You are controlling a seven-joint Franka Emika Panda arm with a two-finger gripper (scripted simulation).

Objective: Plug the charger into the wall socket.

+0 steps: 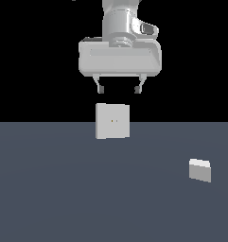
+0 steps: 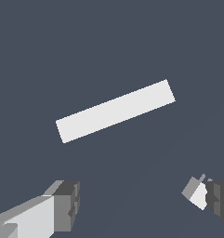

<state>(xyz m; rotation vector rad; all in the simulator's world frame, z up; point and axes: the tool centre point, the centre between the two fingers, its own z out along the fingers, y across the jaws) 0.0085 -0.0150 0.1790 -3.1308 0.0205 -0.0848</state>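
Claw (image 1: 118, 89) hangs spread above wall socket (image 1: 113, 121), charger (image 1: 200, 170) apart.

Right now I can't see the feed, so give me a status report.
Gripper open, fingers empty, above the wall socket. Charger loose on the floor toward the exterior view's right. Nothing between them.

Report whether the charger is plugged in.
Not plugged in. The charger lies on the floor, apart from the socket, and the open end effector holds nothing.

One charger (image 1: 200, 170), one wall socket (image 1: 113, 121) with two holes, one end effector (image 1: 118, 89).
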